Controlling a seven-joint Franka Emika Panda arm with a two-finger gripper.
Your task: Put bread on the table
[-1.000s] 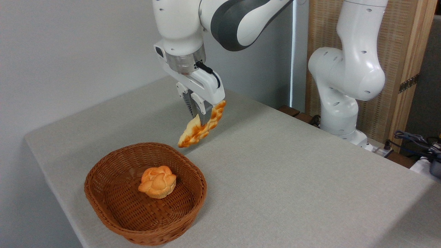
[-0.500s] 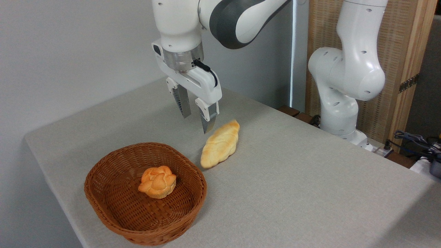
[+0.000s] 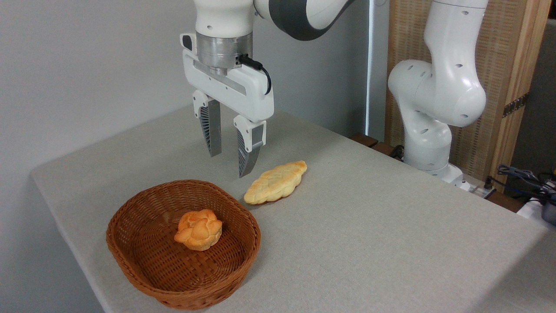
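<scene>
Bread, the long flat braided loaf [image 3: 275, 182], pale yellow with golden-brown edges, lies flat on the big table with the light grey-beige cloth [image 3: 369, 234]. It sits just beside the basket, close to it, and a bit to the right of my fingers and lower down.

My gripper [image 3: 228, 160] is white with two grey ribbed fingers [image 3: 212, 132]. The fingers are spread apart and nothing is between them. They hang in the air above the table, near the back rim of the basket, and they touch nothing.

I think the job looks done, because the loaf rests on the cloth and I am not holding it. The good thing to do now is to lift straight up and away. I should keep my fingers spread and not swing to the right, so I do not bump the loaf. I should also stay clear of the basket rim under me.

The brown woven wicker basket [image 3: 130, 265] is round and sits near the front left of the table. Inside it there is one small round orange knotted roll [image 3: 198, 229], lying near the middle of the bottom. Nothing else is in the basket.
</scene>
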